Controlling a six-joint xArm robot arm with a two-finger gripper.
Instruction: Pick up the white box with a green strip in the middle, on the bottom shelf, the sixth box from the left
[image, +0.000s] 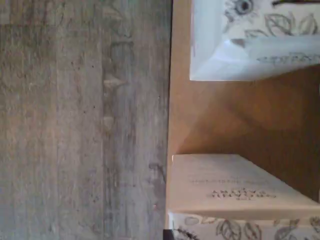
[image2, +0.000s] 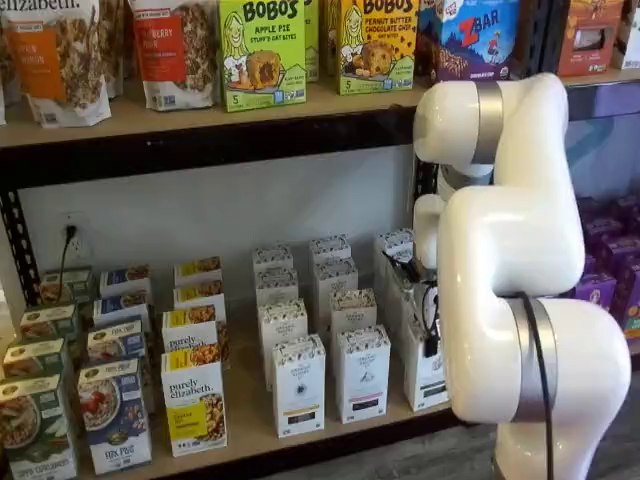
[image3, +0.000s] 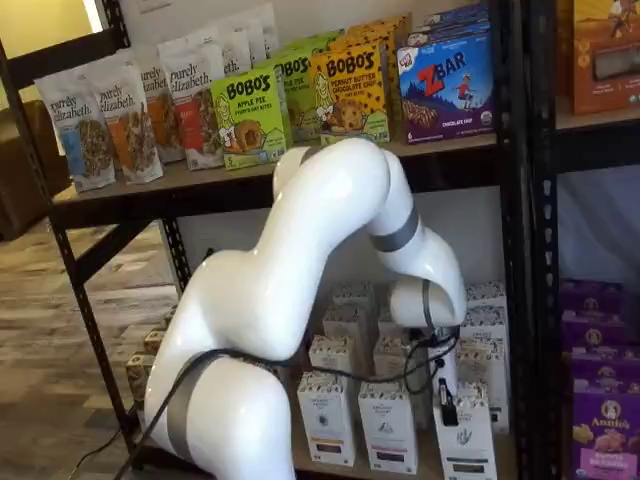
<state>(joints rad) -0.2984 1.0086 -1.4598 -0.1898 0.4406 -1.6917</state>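
Note:
The white box (image2: 425, 375) (image3: 465, 445) stands at the right end of the front row on the bottom shelf (image2: 245, 425). It is a tall narrow carton with a patterned top. My gripper (image2: 432, 335) (image3: 446, 405) hangs from the white wrist straight onto the box's top. Its black fingers are closed on that top edge, with a cable beside them. The arm hides part of the box in both shelf views. The wrist view shows the shelf's pale board (image: 240, 115), its front edge, and two patterned white cartons (image: 250, 40) (image: 235, 185) with a gap between them.
Like white cartons (image2: 362, 372) (image2: 298, 385) stand just left of the box, with more rows behind. Cereal boxes (image2: 193, 400) fill the shelf's left part. A black rack post (image3: 515, 250) rises close on the right, with purple boxes (image3: 600, 420) beyond it. Grey plank floor (image: 75, 125) lies below.

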